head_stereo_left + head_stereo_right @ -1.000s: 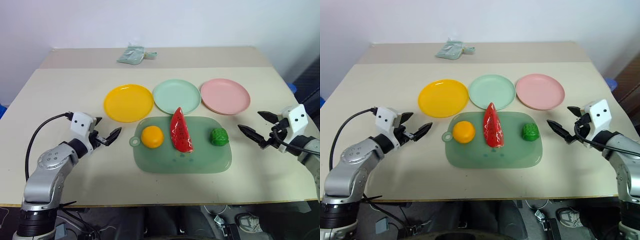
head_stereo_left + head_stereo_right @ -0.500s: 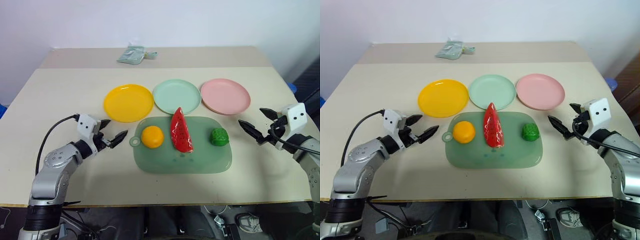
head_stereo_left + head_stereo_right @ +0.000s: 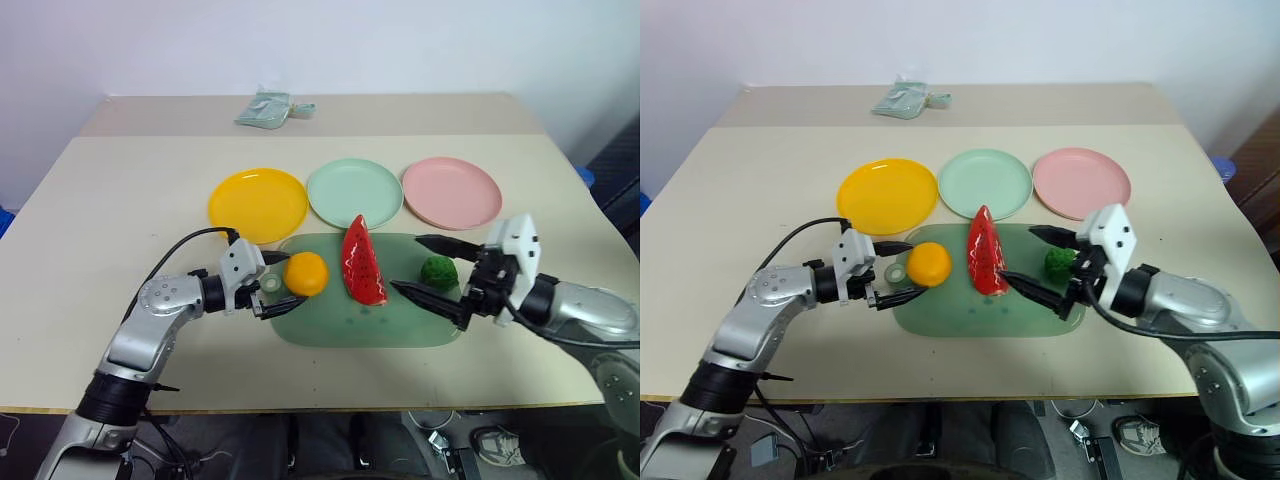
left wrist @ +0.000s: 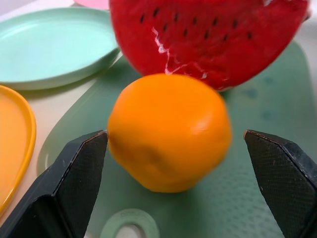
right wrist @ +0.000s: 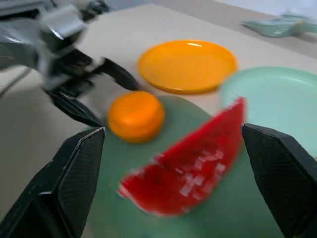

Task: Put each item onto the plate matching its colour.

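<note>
- Beige table (image 3: 120, 200) under a white wall, with a small pale pouch (image 3: 266, 108) far back at about 11 o'clock.
- Three plates sit in a row across the middle: a yellow plate (image 3: 257, 205), a mint green plate (image 3: 353, 192) and a pink plate (image 3: 451, 191). All three have nothing on them.
- Just in front of the plates lies a see-through green board (image 3: 340, 320) with a ring handle. It holds all three toy foods, so no item is sorted yet.
- On the board, the orange fruit (image 3: 304, 273) is at 9 o'clock, the watermelon wedge (image 3: 361, 262) stands in the middle, and the bumpy green vegetable (image 3: 437, 271) is at 3 o'clock.
- The left gripper (image 3: 272, 283) is spread wide with nothing in it. Its two fingers sit on either side of the orange fruit (the left wrist view shows the fruit right between them, one finger very close to it).
- The right gripper (image 3: 430, 268) is spread wide too, and holds nothing. It hangs by the green vegetable, pointing toward the wedge.
- I think the step now is grabbing the first items. Next, the left fingers should squeeze the orange fruit, lift it, and carry it to the yellow plate at 11 o'clock from it.
- The right one needs to settle on one item first.
</note>
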`<state>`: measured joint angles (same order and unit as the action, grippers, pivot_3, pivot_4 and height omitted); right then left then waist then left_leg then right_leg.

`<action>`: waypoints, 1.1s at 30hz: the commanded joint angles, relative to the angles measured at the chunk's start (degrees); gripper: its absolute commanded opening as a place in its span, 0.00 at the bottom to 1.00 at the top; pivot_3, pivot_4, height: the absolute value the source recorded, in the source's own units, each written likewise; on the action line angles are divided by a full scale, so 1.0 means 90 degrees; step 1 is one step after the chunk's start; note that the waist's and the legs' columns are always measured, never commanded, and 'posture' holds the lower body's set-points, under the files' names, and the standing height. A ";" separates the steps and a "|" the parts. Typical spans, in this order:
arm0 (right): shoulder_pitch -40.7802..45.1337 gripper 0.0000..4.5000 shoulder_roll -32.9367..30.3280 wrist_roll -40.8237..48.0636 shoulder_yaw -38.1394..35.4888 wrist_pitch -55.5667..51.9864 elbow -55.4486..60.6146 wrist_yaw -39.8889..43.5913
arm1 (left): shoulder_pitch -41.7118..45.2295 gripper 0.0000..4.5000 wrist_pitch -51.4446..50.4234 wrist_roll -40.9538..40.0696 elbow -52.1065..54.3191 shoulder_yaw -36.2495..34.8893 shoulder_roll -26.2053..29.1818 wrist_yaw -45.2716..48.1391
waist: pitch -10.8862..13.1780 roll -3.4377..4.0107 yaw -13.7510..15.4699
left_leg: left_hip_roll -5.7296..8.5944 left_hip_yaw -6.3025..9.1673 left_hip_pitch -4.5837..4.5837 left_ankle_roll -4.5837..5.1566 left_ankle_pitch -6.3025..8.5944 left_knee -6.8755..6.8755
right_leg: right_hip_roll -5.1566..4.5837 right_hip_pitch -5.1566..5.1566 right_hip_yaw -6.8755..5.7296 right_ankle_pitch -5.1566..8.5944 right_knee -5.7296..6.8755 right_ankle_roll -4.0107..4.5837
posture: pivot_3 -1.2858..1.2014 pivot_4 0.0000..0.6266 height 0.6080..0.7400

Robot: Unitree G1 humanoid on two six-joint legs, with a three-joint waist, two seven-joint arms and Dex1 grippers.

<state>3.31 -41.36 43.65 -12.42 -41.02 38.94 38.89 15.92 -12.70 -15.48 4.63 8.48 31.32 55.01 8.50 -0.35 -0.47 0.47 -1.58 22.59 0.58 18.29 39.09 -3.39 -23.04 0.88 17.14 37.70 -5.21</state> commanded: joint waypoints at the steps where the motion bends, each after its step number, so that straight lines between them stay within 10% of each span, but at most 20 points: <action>1: 0.0027 0.99 0.0060 0.0020 0.0094 0.0011 0.0351 -0.0259 | 0.0156 1.00 0.0159 0.0172 -0.0085 0.0148 -0.0118 -0.0047 | 0.0000 0.0000 -0.0009 | 0.0000 0.0000 0.0000 0.0001 0.0001 0.0000 | 0.0000 0.0000 0.0000 0.0000 0.0000 0.0000 | 0.52 0.24 1.00; 4: 0.0015 0.99 0.0140 0.0048 0.0244 0.0019 0.0486 -0.0424 | 0.0268 1.00 0.0136 0.0272 -0.0247 0.0241 -0.0272 -0.0132 | 0.0000 0.0000 -0.0010 | 0.0000 0.0000 0.0000 0.0002 0.0001 0.0000 | 0.0000 0.0000 -0.0002 0.0000 0.0000 0.0000 | 0.52 0.24 1.00; 9: 0.0020 1.00 0.0184 0.0024 0.0409 0.0046 0.0546 -0.0556 | 0.0405 0.66 0.0032 0.0403 -0.0244 0.0179 -0.0498 -0.0483 | 0.0000 -0.0001 -0.0009 | 0.0000 0.0000 0.0000 0.0003 0.0001 0.0001 | 0.0001 0.0000 -0.0002 0.0000 0.0000 -0.0001 | 0.52 0.24 1.00; 18: 0.0076 1.00 0.0169 -0.0035 0.0508 0.0143 0.0484 -0.0568 | 0.0514 0.66 -0.0773 -0.0591 0.0076 -0.1238 -0.0508 -0.1168 | 0.0001 -0.0002 -0.0017 | 0.0000 0.0001 0.0000 0.0003 0.0001 0.0001 | 0.0002 0.0000 -0.0003 0.0000 0.0000 -0.0001 | 0.52 0.24 1.00; 29: 0.0543 1.00 0.0414 -0.0833 0.0513 0.0458 -0.0327 -0.1024 | 0.2392 0.66 -0.0816 0.0917 -0.2257 -0.1337 -0.1376 -0.4075 | 0.0003 -0.0012 0.0145 | 0.0011 0.0001 0.0005 0.0001 0.0000 0.0012 | 0.0005 0.0003 -0.0008 -0.0002 0.0002 -0.0005 | 0.52 0.24 1.00; 33: 0.0532 1.00 0.0329 -0.0503 0.0267 0.0168 -0.0290 -0.0927 | 0.2459 0.99 -0.0832 0.0880 -0.2551 -0.1339 -0.1440 -0.4012 | 0.0003 -0.0013 0.0101 | 0.0011 -0.0002 0.0022 -0.0025 -0.0016 0.0013 | 0.0009 -0.0021 -0.0006 -0.0002 0.0008 -0.0005 | 0.52 0.24 1.00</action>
<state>7.62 -37.78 37.57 -7.98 -39.31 34.65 30.16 36.89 -20.92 -7.71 -19.11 -3.09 17.96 18.65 8.53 -0.47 0.44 0.56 -1.60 22.79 0.31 18.12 39.20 -3.28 -23.25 0.84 17.13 37.79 -5.26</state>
